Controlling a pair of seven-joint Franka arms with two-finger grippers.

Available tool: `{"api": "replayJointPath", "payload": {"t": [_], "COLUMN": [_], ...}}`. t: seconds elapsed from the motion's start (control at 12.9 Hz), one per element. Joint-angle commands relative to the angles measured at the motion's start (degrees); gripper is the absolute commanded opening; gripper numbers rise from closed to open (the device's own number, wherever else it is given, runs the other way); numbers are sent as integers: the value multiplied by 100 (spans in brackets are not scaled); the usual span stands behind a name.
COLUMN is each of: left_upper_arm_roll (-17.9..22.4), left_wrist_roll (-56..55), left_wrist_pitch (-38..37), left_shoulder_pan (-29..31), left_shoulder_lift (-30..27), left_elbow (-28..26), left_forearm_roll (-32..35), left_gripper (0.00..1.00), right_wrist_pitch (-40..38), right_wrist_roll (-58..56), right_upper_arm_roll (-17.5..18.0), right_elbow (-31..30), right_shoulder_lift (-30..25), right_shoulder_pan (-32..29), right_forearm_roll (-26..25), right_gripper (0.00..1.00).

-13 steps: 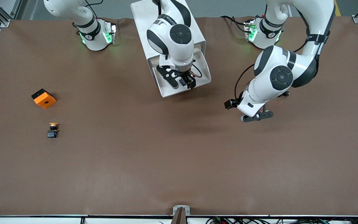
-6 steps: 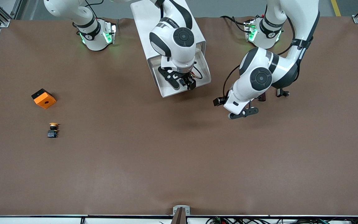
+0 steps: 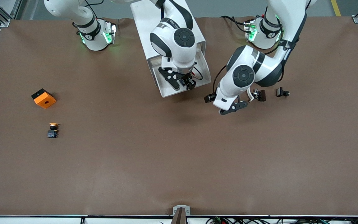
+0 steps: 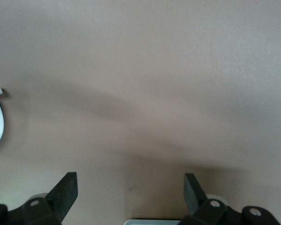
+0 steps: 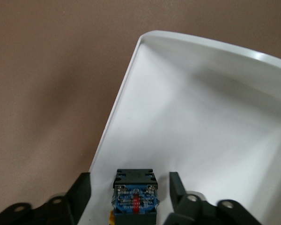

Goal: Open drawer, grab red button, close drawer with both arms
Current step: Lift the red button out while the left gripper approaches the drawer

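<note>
Drawer [image 3: 185,81] pulled out of the white cabinet [image 3: 162,18] by the bench's robot-side edge. Right gripper [image 5: 131,197] inside it, jaws spread, straddling the button [image 5: 135,194] near the tray's rim. Left gripper [image 4: 131,199] spread wide over bare brown mat [image 4: 145,84], beside the drawer's corner.

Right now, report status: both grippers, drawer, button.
Right gripper open, straddling the button inside the open drawer. Left gripper open, over bare table beside the drawer. Nothing blocking the grab.
</note>
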Motion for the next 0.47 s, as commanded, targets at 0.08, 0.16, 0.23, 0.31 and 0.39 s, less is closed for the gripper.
{"api": "replayJointPath", "payload": {"t": [0.08, 0.16, 0.23, 0.31, 0.39], "left_upper_arm_roll": [0, 0, 0, 0, 9], "left_wrist_roll": [-189, -198, -259, -416, -626], "left_wrist_pitch": [16, 16, 16, 25, 25], "left_shoulder_pan": [-57, -66, -74, -153, -206], "left_shoulder_lift": [67, 85, 120, 208, 252], "left_elbow": [26, 43, 52, 148, 175], "left_forearm_roll": [-67, -58, -58, -67, -58], "left_gripper": [100, 100, 100, 100, 100], "right_wrist_pitch": [-22, -13, -13, -22, -48], "right_wrist_roll": [58, 58, 41, 32, 23], "right_upper_arm_roll": [-24, -24, -24, -24, -15], "right_elbow": [144, 144, 144, 179, 240], "right_shoulder_lift": [111, 120, 120, 120, 120], "right_shoulder_pan": [24, 42, 42, 33, 7], "right_forearm_roll": [0, 0, 0, 0, 0], "right_gripper": [7, 0, 0, 0, 0]}}
